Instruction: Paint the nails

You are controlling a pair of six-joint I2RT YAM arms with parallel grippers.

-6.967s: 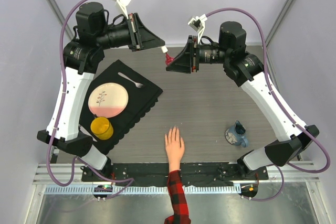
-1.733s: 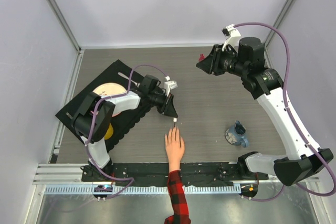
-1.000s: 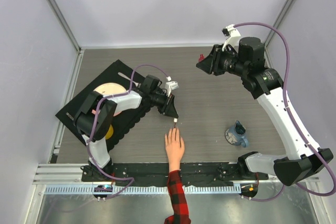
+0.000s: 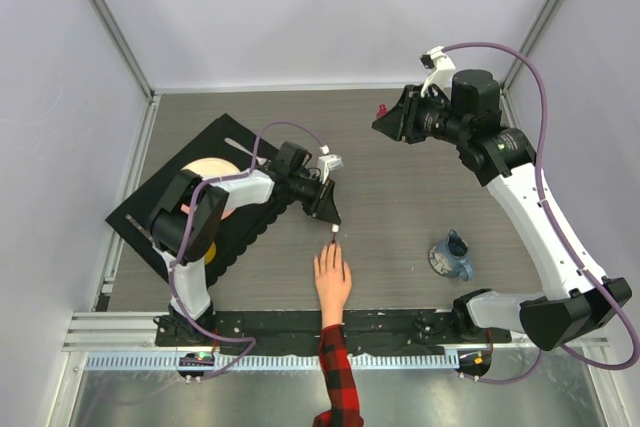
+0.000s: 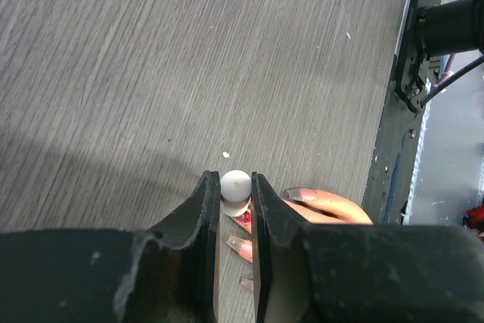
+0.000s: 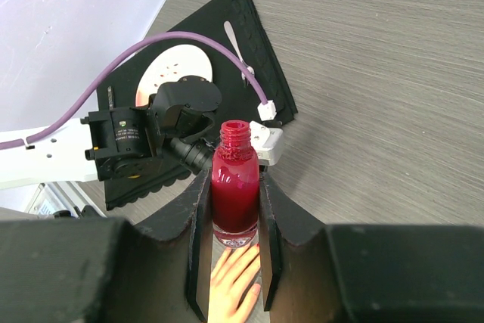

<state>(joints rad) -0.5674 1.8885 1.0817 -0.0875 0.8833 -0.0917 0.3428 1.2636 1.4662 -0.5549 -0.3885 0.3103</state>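
Note:
The pale hand (image 4: pixel 332 277) with a plaid sleeve (image 4: pixel 337 379) lies palm down at the table's near edge. My left gripper (image 4: pixel 331 223) is shut on the white brush cap (image 4: pixel 333 233), right over the fingertips. In the left wrist view the cap (image 5: pixel 236 187) sits between my jaws (image 5: pixel 233 177), above one nail smeared red (image 5: pixel 243 218). The neighbouring nails (image 5: pixel 301 195) look bare. My right gripper (image 4: pixel 384 119) hovers at the back right, shut on the open red polish bottle (image 4: pixel 383 109), which stands upright between its jaws (image 6: pixel 235 209) with the hand (image 6: pixel 234 281) far below.
A black placemat (image 4: pixel 285 172) at the left carries a pink plate (image 4: pixel 197 167), a fork (image 4: pixel 240 144) and a yellow cup (image 4: pixel 207 250), partly under my left arm. A blue mug (image 4: pixel 451 257) lies at the near right. The mounting rail (image 4: pixel 400 325) runs along the near edge.
Since the earliest frame my left arm came down from the bottle at the back to the hand's fingertips. Over the last second both arms have barely shifted.

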